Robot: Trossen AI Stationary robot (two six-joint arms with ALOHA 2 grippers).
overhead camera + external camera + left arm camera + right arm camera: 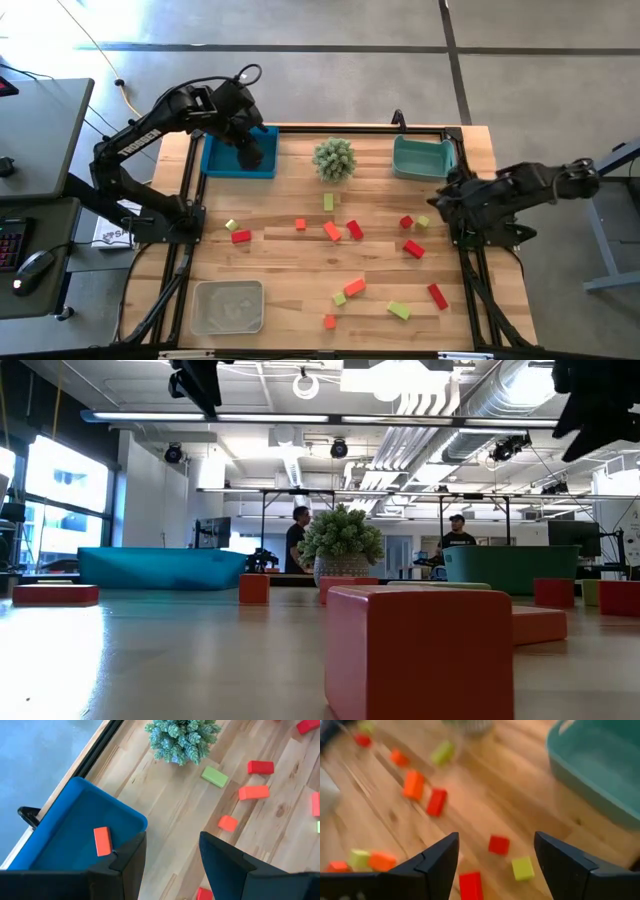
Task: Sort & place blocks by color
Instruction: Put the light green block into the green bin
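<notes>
Several red, orange and yellow-green blocks [354, 229] lie scattered flat on the wooden table. One orange block [102, 841] lies on the floor of the blue bin [222, 166]. My left gripper [250, 152] is open and empty above the blue bin's right rim [135, 820]. My right gripper [447, 200] is open and empty at the table's right side, near the teal bin [422, 158]. In the right wrist view it [497, 840] stands above a red cube [498, 845] and a yellow-green cube [522, 868].
A spiky green plant [334, 158] stands between the blue and teal bins at the far edge. A clear bin [228, 305] sits at the near left. In the low view a red block [420, 650] stands close to the camera. People stand in the room beyond.
</notes>
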